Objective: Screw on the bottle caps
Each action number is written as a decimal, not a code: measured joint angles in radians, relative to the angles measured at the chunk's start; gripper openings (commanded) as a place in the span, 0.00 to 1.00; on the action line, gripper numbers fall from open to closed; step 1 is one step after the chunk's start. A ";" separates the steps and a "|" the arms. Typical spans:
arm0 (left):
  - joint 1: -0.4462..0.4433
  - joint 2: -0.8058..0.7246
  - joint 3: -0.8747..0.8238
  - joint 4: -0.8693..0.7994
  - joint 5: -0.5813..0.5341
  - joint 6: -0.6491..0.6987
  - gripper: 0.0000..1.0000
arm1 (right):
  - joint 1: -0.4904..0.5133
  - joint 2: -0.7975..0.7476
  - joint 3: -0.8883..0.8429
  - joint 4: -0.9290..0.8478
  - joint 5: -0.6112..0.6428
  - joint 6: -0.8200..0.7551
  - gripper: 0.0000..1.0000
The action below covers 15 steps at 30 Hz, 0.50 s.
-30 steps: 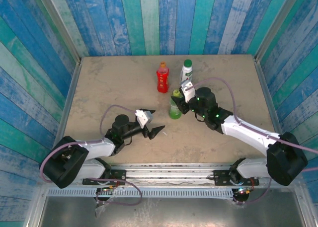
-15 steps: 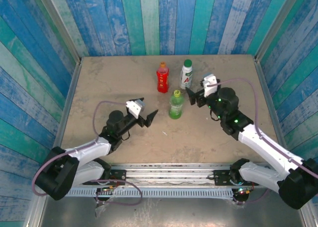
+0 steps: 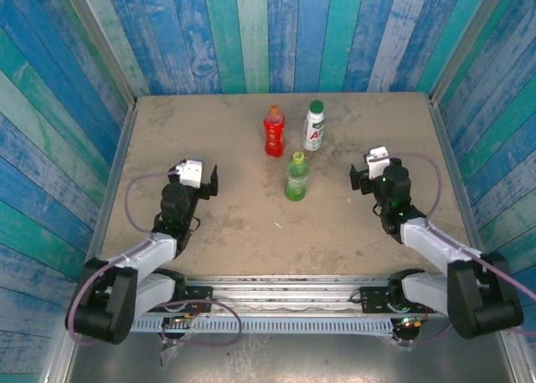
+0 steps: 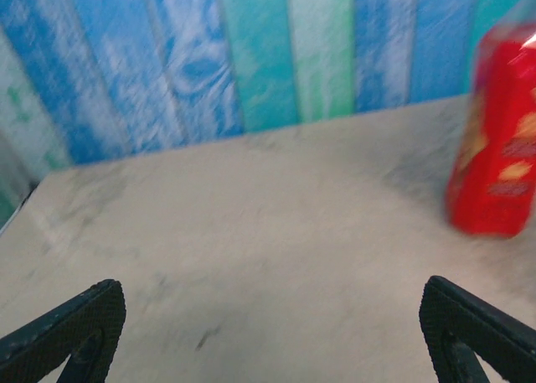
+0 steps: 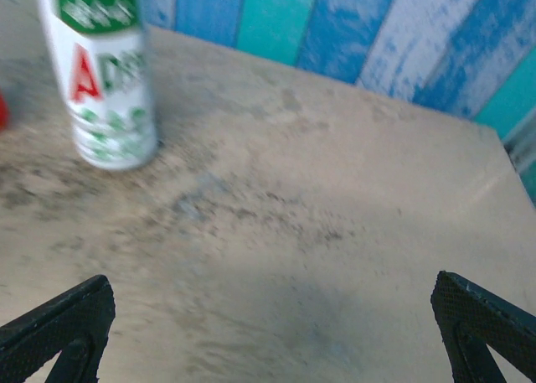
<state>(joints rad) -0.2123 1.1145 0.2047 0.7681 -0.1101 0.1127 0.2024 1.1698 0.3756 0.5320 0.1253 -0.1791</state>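
Left gripper (image 3: 209, 182) and right gripper (image 3: 356, 178) sit spread wide and empty at either side of the bench (image 3: 209, 131), while the red bottle (image 3: 274, 133), white bottle (image 3: 313, 131) and green bottle (image 3: 295, 182) stand capped mid-bench.

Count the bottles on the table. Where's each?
3. Red bottle at back centre; white labelled bottle just right of it; green bottle nearer the arms, in front of those two. All upright; none looks hidden.
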 measured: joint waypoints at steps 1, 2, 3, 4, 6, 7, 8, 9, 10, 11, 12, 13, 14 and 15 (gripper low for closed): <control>0.028 0.033 -0.012 0.031 0.011 -0.009 0.94 | -0.026 0.035 -0.010 0.029 -0.012 0.007 1.00; 0.051 0.062 -0.018 0.052 0.017 -0.014 0.94 | -0.048 0.068 -0.017 0.057 -0.025 0.013 1.00; 0.067 0.086 -0.019 0.073 0.021 -0.017 0.94 | -0.063 0.095 -0.022 0.077 -0.037 0.019 1.00; 0.082 0.114 -0.019 0.100 0.023 -0.021 0.94 | -0.075 0.122 -0.026 0.100 -0.052 0.024 1.00; 0.111 0.161 -0.019 0.156 0.038 -0.031 0.94 | -0.088 0.163 -0.027 0.142 -0.074 0.029 1.00; 0.131 0.185 -0.018 0.183 0.049 -0.041 0.94 | -0.095 0.185 -0.027 0.169 -0.086 0.032 1.00; 0.155 0.212 -0.015 0.209 0.061 -0.052 0.94 | -0.102 0.209 -0.026 0.196 -0.099 0.035 1.00; 0.177 0.241 -0.011 0.235 0.070 -0.064 0.94 | -0.108 0.229 -0.026 0.218 -0.108 0.038 1.00; 0.196 0.277 -0.003 0.258 0.082 -0.074 0.94 | -0.116 0.258 -0.024 0.245 -0.118 0.042 1.00; 0.212 0.312 0.005 0.277 0.089 -0.087 0.94 | -0.124 0.291 -0.020 0.267 -0.127 0.049 1.00; 0.220 0.340 0.012 0.289 0.093 -0.092 0.94 | -0.130 0.318 -0.016 0.280 -0.134 0.054 1.00; 0.223 0.358 0.023 0.283 0.098 -0.095 0.94 | -0.135 0.338 -0.008 0.277 -0.142 0.058 1.00; 0.224 0.364 0.031 0.278 0.104 -0.099 0.94 | -0.140 0.347 -0.003 0.274 -0.148 0.060 1.00; 0.224 0.367 0.037 0.286 0.108 -0.105 0.94 | -0.143 0.351 0.000 0.279 -0.152 0.064 1.00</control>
<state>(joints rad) 0.0113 1.4815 0.2417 1.0542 -0.0025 0.0078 0.0597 1.5211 0.3752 0.8108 -0.0269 -0.1154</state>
